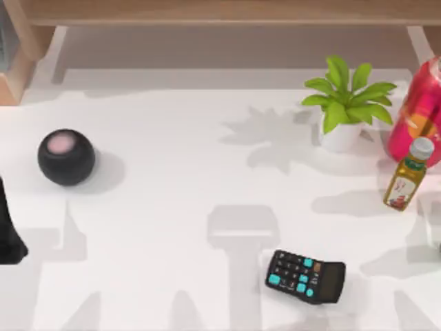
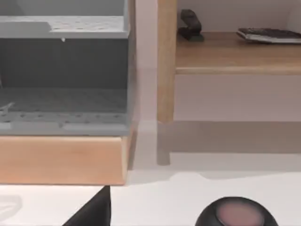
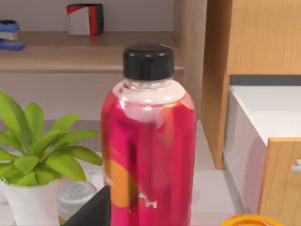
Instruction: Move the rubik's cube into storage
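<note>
**Cube not in view, both arms at the table's edges**

The white table (image 1: 172, 207) spreads below a wooden shelf (image 3: 61, 52), with a grey storage cabinet (image 2: 63, 75) showing in the left wrist view. A tall red bottle (image 3: 148, 141) with a black cap stands at the right edge, beside a potted plant (image 1: 344, 103) and a small yellow oil bottle (image 1: 406, 176). A black round speaker (image 1: 66, 156) sits at the left; a black calculator (image 1: 305, 276) lies near the front. A small red, black and grey box rests on the shelf, behind the plant. The left arm (image 1: 8, 231) shows at the left edge; whether either gripper is released or clenched, I cannot tell.
</note>
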Motion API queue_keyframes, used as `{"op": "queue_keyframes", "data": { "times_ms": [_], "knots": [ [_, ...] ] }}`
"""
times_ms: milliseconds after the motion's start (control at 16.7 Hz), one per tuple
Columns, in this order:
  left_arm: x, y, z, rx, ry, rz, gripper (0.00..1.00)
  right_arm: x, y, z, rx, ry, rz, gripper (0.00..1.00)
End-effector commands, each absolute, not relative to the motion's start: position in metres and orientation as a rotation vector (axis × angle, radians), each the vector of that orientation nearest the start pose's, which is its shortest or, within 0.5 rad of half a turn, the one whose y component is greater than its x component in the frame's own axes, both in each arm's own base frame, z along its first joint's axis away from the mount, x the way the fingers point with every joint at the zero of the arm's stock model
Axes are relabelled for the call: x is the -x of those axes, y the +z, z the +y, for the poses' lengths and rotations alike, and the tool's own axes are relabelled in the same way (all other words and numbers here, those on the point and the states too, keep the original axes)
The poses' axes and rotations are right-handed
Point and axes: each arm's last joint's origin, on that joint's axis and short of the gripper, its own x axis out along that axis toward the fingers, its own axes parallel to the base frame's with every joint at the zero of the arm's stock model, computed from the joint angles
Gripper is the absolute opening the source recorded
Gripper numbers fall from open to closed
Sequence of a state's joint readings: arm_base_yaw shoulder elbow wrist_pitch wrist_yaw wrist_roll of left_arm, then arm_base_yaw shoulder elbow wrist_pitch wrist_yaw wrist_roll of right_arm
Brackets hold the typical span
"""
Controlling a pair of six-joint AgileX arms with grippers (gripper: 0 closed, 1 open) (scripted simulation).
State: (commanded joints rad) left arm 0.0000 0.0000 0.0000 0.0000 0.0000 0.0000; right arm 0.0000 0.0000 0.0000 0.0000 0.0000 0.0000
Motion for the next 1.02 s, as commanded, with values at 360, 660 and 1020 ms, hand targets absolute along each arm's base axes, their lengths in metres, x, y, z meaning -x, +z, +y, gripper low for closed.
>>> {"op": "queue_keyframes", "data": {
  "times_ms": [360,660,1020],
  "knots": [
    [-0.106,0.16,-0.001,0.0,0.0,0.0,1.0,-0.107,0.186,0.0,0.004,-0.008,0.003,1.0],
    [-0.106,0.16,-0.001,0.0,0.0,0.0,1.0,-0.136,0.264,0.009,0.006,-0.01,0.023,1.0],
    [-0.106,0.16,-0.001,0.0,0.0,0.0,1.0,-0.231,0.351,0.04,0.016,-0.016,0.043,1.0]
  ]
}}
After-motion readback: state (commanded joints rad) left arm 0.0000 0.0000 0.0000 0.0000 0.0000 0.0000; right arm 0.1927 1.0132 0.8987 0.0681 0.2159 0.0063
